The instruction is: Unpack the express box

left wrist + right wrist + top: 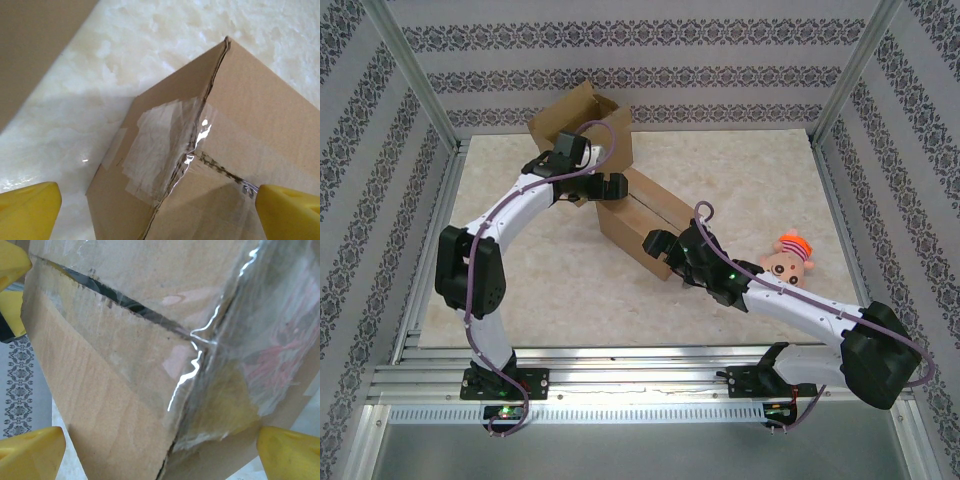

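Observation:
The express box (642, 212) is a brown cardboard carton sealed with clear tape, lying in the middle of the table. My left gripper (607, 187) hovers at its far left end. In the left wrist view the left gripper (157, 215) is open, its yellow fingertips (27, 210) wide apart over a taped corner of the box (225, 115). My right gripper (663, 250) is at the near right end. Seen from the right wrist, the right gripper (160, 455) is open too, and the box (115, 390) with its glossy tape sits between the fingertips (287, 452).
A second cardboard box (582, 125) with raised flaps stands at the back, behind the left arm. A small plush doll (786, 260) with an orange hat lies behind the right arm. Metal frame posts and patterned walls ring the table.

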Controlling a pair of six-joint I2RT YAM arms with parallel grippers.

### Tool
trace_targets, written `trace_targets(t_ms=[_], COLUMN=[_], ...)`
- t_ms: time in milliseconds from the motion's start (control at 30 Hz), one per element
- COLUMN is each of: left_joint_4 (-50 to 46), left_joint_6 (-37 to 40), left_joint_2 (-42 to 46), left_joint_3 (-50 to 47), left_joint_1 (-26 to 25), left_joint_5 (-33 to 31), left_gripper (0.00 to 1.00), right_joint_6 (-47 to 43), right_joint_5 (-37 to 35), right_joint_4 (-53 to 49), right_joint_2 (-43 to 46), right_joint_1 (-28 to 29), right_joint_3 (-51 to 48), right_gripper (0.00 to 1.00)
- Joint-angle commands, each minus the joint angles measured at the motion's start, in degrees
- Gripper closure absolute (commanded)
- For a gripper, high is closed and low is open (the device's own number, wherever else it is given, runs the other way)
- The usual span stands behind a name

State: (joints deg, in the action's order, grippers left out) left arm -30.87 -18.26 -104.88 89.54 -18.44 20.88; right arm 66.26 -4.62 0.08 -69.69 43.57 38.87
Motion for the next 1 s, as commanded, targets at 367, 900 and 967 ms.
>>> trace_targets(t_ms=[367, 900, 967], left_joint_4=[2.9, 0.5, 0.3], left_joint_6=[0.5, -0.5, -0.6], left_joint_2=[13.5, 20.3, 20.1], left_joint_3=[-3.2, -8.5, -8.5], left_joint_1=[-0.6, -0.6, -0.6], left_joint_5=[-6.5, -6.5, -6.6], left_gripper=[0.0, 0.0, 0.0], right_joint_6=[-2.5, -8.4, -8.6], right_joint_5=[4.5, 5.3, 4.9], right_joint_4=[1.2, -0.6, -1.5], right_joint_2=[-0.1, -7.4, -6.9], right_joint_1=[1.5, 0.2, 0.1], right_joint_3=[2.8, 10.7, 10.9], right_gripper=[0.02, 0.02, 0.02])
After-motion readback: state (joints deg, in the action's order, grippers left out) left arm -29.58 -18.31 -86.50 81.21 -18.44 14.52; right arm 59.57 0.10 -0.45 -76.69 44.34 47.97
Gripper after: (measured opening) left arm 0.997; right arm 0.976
